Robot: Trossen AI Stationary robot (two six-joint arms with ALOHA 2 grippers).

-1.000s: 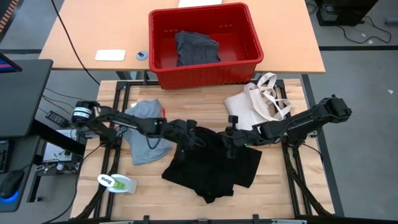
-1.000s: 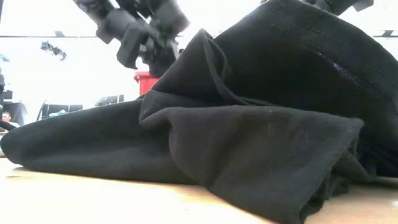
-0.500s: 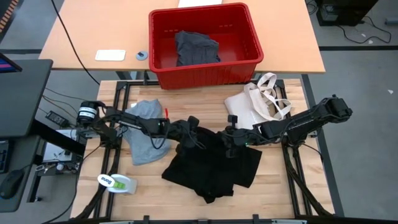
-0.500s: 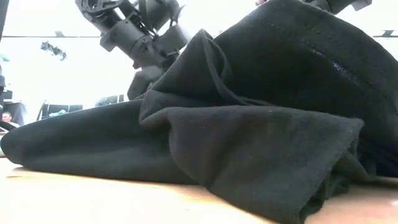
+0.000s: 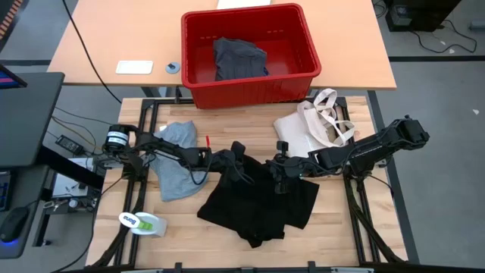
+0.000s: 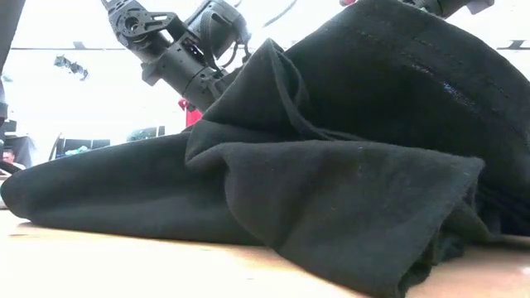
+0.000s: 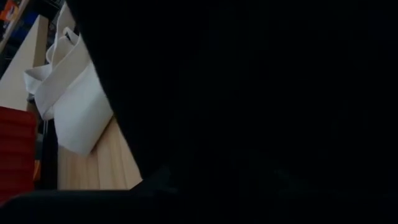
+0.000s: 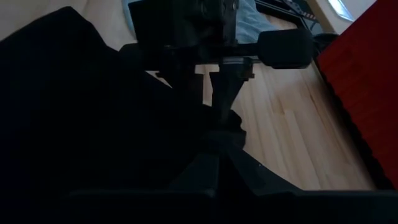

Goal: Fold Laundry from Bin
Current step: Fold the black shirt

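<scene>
Two end effectors meet over the large black cloth garment (image 5: pixel 258 201) lying crumpled on the wooden slatted table (image 5: pixel 356 243), near the middle. The left end effector (image 5: pixel 241 163) is at the garment's far left edge with a raised peak of cloth at its tip; whether its fingers pinch that cloth I cannot tell. The right end effector (image 5: pixel 277 173) has its fingers pressed together on the garment's far edge, apparently pinching it.

The step in hand looks like spreading the black garment flat before folding. The next move likely calls for both arms drawing apart and lifting the far edge taut.

Counted: one black garment, one light grey cotton T-shirt (image 5: pixel 176 158) on the table's left, one dark grey garment (image 5: pixel 239 58) in the big red plastic bin (image 5: pixel 250 89) on the far table, one cream canvas tote bag (image 5: pixel 314 125).
</scene>
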